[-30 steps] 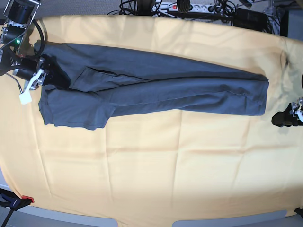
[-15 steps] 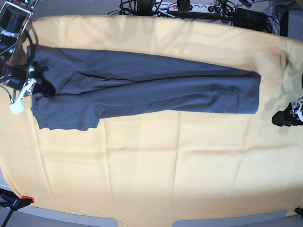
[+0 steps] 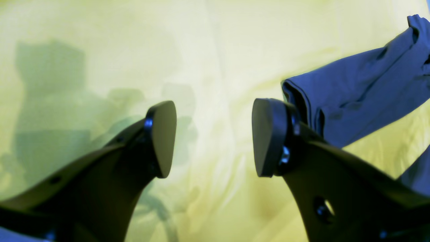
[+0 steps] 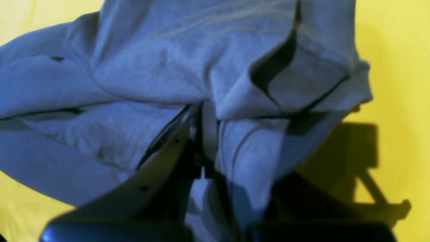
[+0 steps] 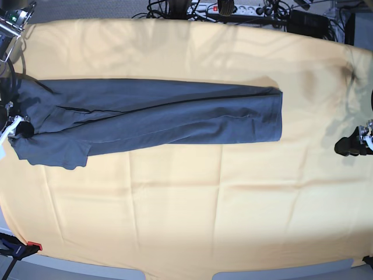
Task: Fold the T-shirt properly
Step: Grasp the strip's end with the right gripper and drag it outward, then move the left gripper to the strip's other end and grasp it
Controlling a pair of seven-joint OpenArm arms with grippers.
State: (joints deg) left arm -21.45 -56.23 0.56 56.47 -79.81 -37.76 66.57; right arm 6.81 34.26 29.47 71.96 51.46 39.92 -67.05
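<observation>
The dark slate-blue T-shirt (image 5: 157,114) lies folded into a long narrow strip across the yellow tablecloth (image 5: 192,204), left to right. My right gripper (image 5: 20,127) is at the strip's left end, at the table's left edge. In the right wrist view it (image 4: 204,134) is shut on a pinch of the T-shirt (image 4: 151,67), with cloth bunched over the fingers. My left gripper (image 5: 348,146) hovers near the right edge, well clear of the strip's right end. In the left wrist view it (image 3: 215,137) stands open above bare cloth, with a T-shirt (image 3: 362,101) end at upper right.
Cables and a power strip (image 5: 233,9) run along the back edge beyond the tablecloth. A red-tipped clamp (image 5: 29,246) sits at the front left corner. The tablecloth (image 3: 218,50) has soft creases across its front half.
My right gripper closed on the T-shirt's left end and dragged it left; the whole strip slid left and stretched straighter. The left arm stayed still.
</observation>
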